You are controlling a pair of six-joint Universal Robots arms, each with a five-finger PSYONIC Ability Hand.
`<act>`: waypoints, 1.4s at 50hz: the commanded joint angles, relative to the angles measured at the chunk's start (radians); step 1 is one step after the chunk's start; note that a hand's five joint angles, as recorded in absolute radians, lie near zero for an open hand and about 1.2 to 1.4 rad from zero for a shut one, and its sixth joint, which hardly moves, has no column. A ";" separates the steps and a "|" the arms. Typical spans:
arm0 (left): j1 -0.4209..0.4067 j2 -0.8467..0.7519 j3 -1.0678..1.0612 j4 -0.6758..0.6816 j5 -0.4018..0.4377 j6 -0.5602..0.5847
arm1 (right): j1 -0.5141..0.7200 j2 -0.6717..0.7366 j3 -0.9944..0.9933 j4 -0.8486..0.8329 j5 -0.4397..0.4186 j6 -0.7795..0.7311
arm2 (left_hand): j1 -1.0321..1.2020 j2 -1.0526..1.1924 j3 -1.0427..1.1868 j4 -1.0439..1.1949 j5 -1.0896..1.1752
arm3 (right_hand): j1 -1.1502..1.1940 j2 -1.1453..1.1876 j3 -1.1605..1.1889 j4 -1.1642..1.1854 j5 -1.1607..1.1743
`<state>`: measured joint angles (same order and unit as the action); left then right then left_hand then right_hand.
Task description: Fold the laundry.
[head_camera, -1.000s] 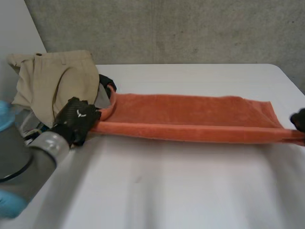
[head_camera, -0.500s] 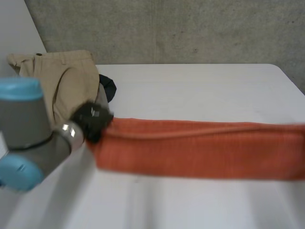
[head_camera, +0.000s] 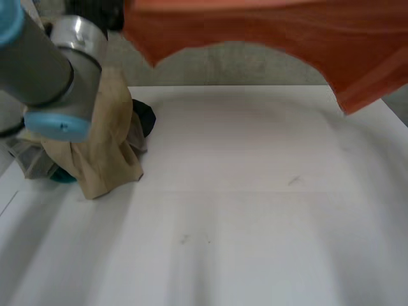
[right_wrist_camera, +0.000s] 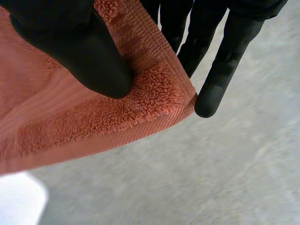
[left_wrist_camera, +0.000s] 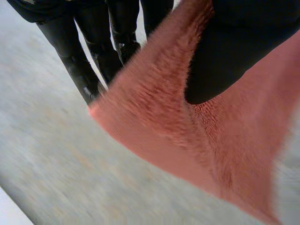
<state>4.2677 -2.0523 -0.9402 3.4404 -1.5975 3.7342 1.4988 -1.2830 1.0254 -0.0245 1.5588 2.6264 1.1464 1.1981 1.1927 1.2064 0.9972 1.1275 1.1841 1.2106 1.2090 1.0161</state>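
Up off the white table (head_camera: pixel 255 223), where we were already holding it low by both ends a second ago, the orange towel (head_camera: pixel 255 25) is now hanging in the air across the top of the head view, and we are holding it at both ends. Our left hand (left_wrist_camera: pixel 234 47) is pinching the cloth, its thumb pressing on the near face while its straight fingers are backing it from behind and reaching past the edge close to a corner. Our right hand (right_wrist_camera: pixel 75 42) is doing the same at the other end, with its thumb pressing down just inside the hemmed corner and its fingers lying behind the cloth. Between the two pinches the towel is sagging in a shallow arch in front of the grey wall (head_camera: pixel 255 64). Our left arm (head_camera: pixel 44 57) is rising past the khaki trousers (head_camera: pixel 102 146) and a dark garment (head_camera: pixel 143 118) heaped at the table's left side. We are judging this to be the lift-and-spread step, before any fold is made. Next we are needing to keep both pinches firm and the tension even, then bring the towel down onto the bare part of the table, well apart from the heap, so it lands flat.
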 commanded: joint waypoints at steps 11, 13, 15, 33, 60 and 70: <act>-0.006 -0.020 -0.592 -0.003 0.034 -0.002 | -0.005 0.108 0.419 0.106 -0.138 -0.244 | 0.250 0.198 0.204 0.190 0.225 | 0.269 0.212 0.186 0.187 0.206; -0.006 -0.005 -0.655 -0.012 0.034 0.004 | -0.009 0.100 0.481 0.112 -0.137 -0.293 | 0.250 0.198 0.204 0.190 0.225 | 0.269 0.212 0.186 0.187 0.206; -0.006 0.044 -0.736 -0.032 0.027 0.015 | -0.021 0.055 0.551 0.138 -0.135 -0.359 | 0.250 0.198 0.204 0.190 0.225 | 0.269 0.212 0.186 0.187 0.206; 0.009 0.232 -0.872 -0.357 0.028 0.108 | -0.175 -0.081 0.734 0.187 -0.120 -0.574 | 0.250 0.198 0.204 0.190 0.225 | 0.269 0.212 0.186 0.187 0.206; -0.065 -0.305 -0.108 -0.260 -0.059 0.058 | 0.017 0.398 0.217 -0.084 0.014 -0.364 | -0.872 -0.923 -0.918 -0.932 -0.897 | -0.953 -1.010 -1.036 -1.034 -1.016; -0.109 -0.281 -0.127 -0.264 -0.117 0.029 | 0.005 0.309 0.252 -0.083 -0.019 -0.140 | -0.933 -0.985 -0.979 -0.993 -0.958 | -0.953 -1.010 -1.036 -1.034 -1.016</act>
<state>4.1852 -2.3525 -1.0352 3.1801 -1.6994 3.7809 1.5111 -0.9048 1.2303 -0.1267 1.5652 2.3864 0.2418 0.2307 0.2383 0.2272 0.0561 0.2317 0.2150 0.2129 0.2136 0.0447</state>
